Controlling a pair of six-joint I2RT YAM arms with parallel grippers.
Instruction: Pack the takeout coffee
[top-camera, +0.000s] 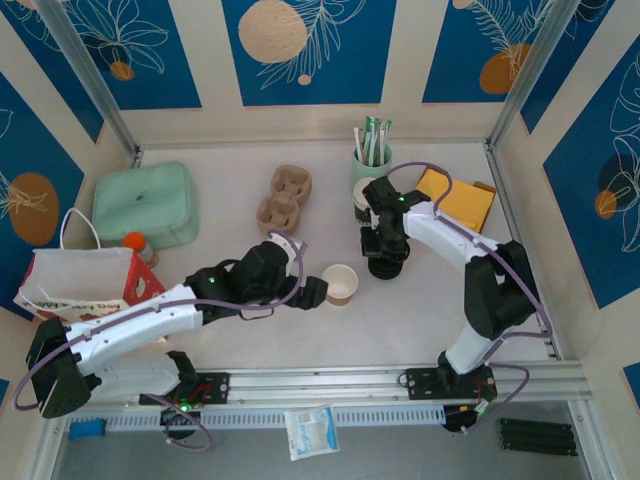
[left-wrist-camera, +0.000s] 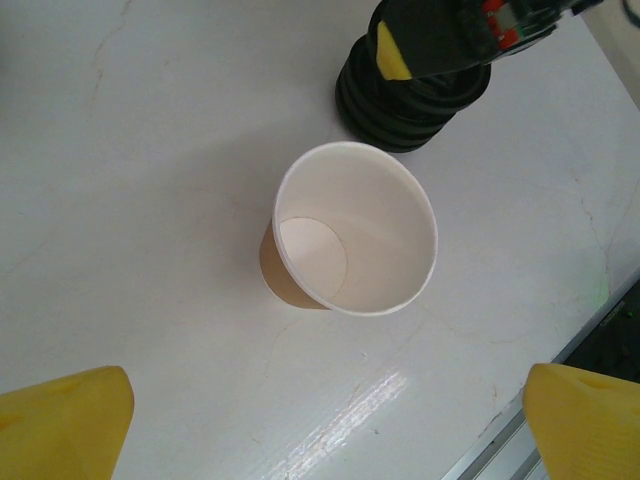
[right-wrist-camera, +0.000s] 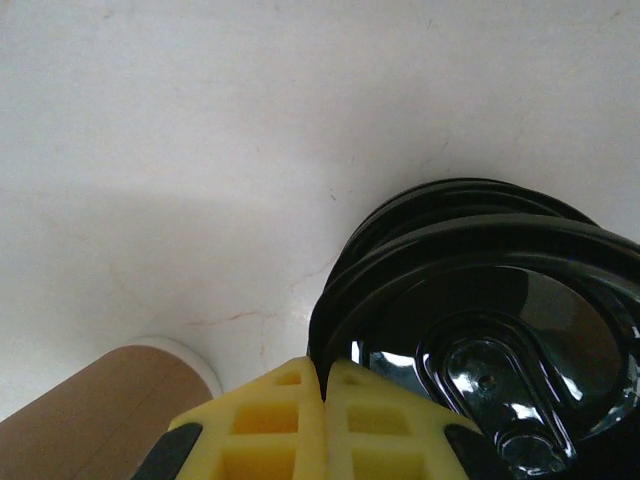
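The takeout coffee (top-camera: 360, 197), a white cup with a dark lower part, stands at the back beside the green cup, half hidden by my right arm. An empty brown paper cup (top-camera: 340, 284) (left-wrist-camera: 350, 230) with a white inside stands upright mid-table. My left gripper (top-camera: 313, 291) (left-wrist-camera: 330, 430) is open just left of the brown cup, and its yellow fingertips (left-wrist-camera: 70, 420) are wide apart with the cup ahead of them. My right gripper (top-camera: 386, 258) (right-wrist-camera: 322, 390) is shut on the rim of the top black lid (right-wrist-camera: 480, 340) of a lid stack (top-camera: 386, 268) (left-wrist-camera: 410, 100).
A green cup of sticks (top-camera: 372, 158) and a cardboard cup carrier (top-camera: 285, 198) stand at the back. A mint box (top-camera: 147, 203), an orange-capped bottle (top-camera: 135, 243) and a paper bag (top-camera: 80, 280) are on the left. A yellow packet (top-camera: 462, 200) lies at the right.
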